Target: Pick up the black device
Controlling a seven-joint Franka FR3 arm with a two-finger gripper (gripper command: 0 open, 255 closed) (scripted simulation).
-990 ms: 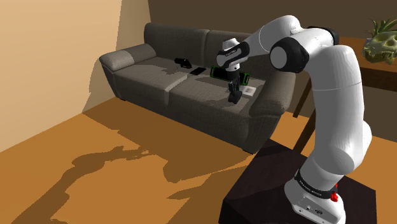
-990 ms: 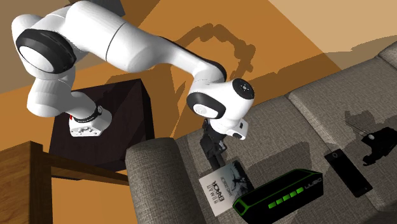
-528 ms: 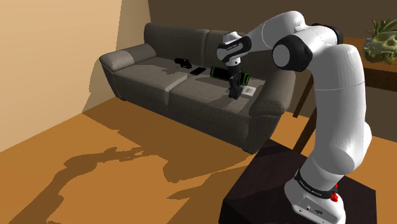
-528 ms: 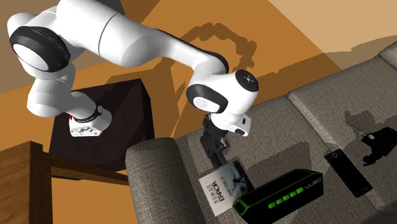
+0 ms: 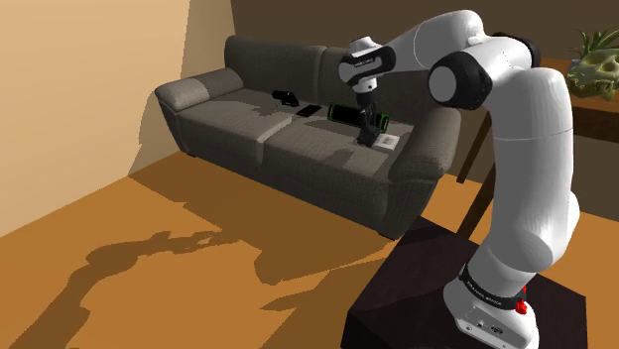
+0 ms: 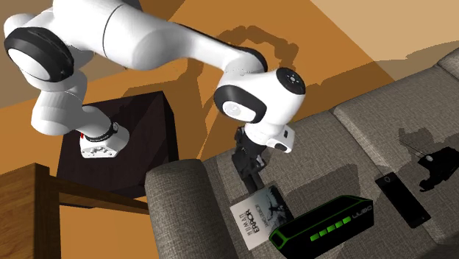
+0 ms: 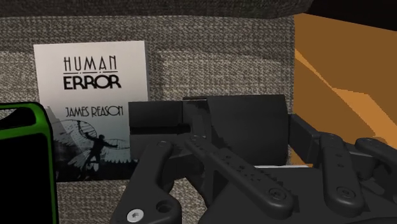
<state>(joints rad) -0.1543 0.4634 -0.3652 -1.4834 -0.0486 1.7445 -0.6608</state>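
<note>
Grey fabric covered the sofa (image 5: 248,134) on which we located every item. We found the black device (image 6: 435,168) lying on the seat near the backrest, just beside a flat black slab (image 6: 402,199) and well apart from the end effector (image 6: 252,182). The end effector hung over the seat just beside the book (image 7: 89,83), near the green-trimmed speaker (image 6: 324,226). We could not tell whether it was open or closed.

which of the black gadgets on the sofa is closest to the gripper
The black speaker with green trim, lying beside the book by the gripper. The flat black slab and the lumpy black device sit farther along the seat.
</note>
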